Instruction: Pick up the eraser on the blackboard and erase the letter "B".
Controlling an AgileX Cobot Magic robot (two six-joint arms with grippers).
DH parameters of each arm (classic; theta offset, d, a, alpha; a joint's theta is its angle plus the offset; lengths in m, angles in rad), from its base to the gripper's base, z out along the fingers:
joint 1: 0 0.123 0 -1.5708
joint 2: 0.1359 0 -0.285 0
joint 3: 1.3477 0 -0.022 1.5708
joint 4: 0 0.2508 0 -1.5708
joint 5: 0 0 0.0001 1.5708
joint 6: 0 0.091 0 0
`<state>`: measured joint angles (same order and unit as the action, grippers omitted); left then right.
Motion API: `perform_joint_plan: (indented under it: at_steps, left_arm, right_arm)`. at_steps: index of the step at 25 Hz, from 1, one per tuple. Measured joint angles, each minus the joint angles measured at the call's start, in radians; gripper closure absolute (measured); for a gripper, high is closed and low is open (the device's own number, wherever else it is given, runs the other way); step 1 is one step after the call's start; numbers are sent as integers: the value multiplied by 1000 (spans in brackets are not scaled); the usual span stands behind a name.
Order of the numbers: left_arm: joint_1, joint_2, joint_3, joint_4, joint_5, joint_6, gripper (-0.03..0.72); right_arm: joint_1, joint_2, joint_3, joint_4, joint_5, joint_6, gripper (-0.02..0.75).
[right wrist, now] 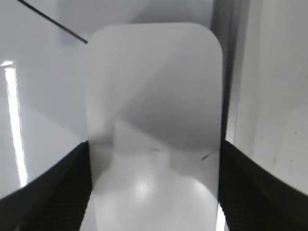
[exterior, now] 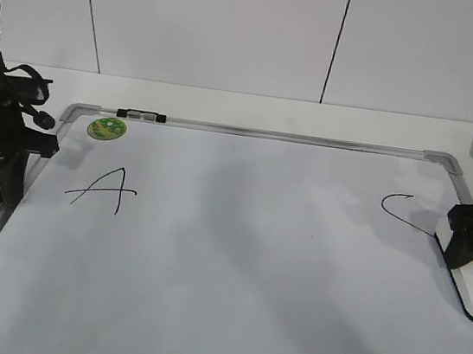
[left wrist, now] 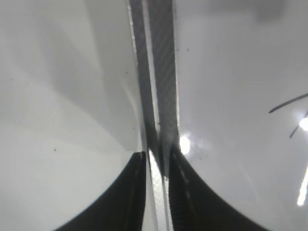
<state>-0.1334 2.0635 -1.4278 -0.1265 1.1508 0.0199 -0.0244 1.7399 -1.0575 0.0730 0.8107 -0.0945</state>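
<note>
Eraser (right wrist: 154, 125) lies between right end effector (right wrist: 154, 192) fingers — touching both.

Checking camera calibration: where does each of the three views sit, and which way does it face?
Exterior: in front of the table, slanting down at the blackboard; both arms at the edges.
Left wrist: above the board's left frame rail, looking down; left gripper straddles the rail.
Right wrist: looking down at the eraser between the right gripper fingers.
Shared: exterior and right wrist both show the eraser.

White panelled wall (exterior: 213, 25) behind, two dark vertical seams. White worktop (exterior: 255, 105) below. Even, diffuse lighting.
</note>
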Motion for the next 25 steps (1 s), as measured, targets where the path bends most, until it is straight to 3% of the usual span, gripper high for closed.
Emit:
perform_joint_plan:
  at_steps: [6,20,25]
  left_arm:
    - [0,0,0,0,0,0,556]
    - [0,0,0,0,0,0,544]
    - [0,0,0,0,4,0,482]
  right_arm:
    - [0,0,-30,0,44,2,151]
    - [0,0,-268,0,391,27,151]
    - [0,0,-342,15,402,29,151]
